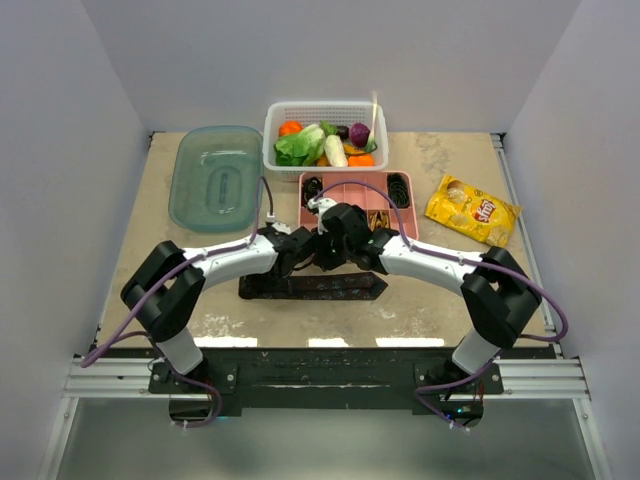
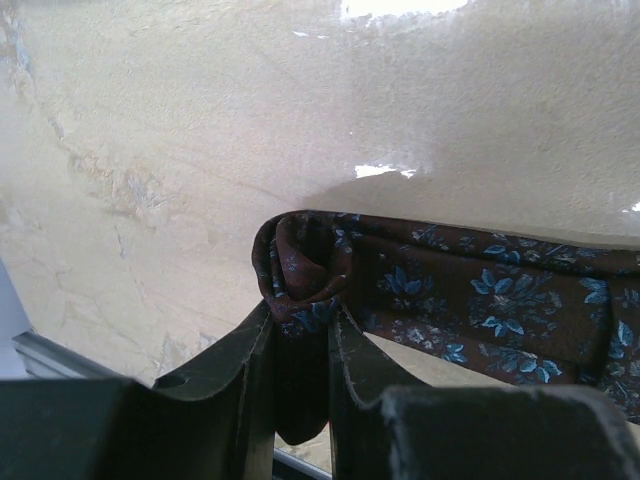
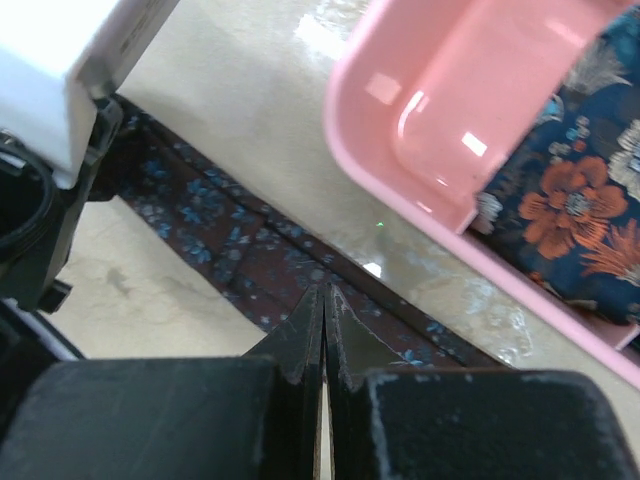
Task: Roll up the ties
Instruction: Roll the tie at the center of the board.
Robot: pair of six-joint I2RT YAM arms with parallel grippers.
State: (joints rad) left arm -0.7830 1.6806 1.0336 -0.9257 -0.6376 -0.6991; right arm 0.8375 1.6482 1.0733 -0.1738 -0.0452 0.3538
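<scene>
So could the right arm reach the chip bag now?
Probably yes. The chip bag lies uncovered on that arm's side, nothing in between. Its pincer is shut, tips at the tie, though, and would have to leave it.

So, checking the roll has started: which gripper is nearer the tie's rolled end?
Left. The left gripper pinches the rolled end between its fingers; the right gripper, shut, sits farther along the flat tie, beside the pink tray.
</scene>
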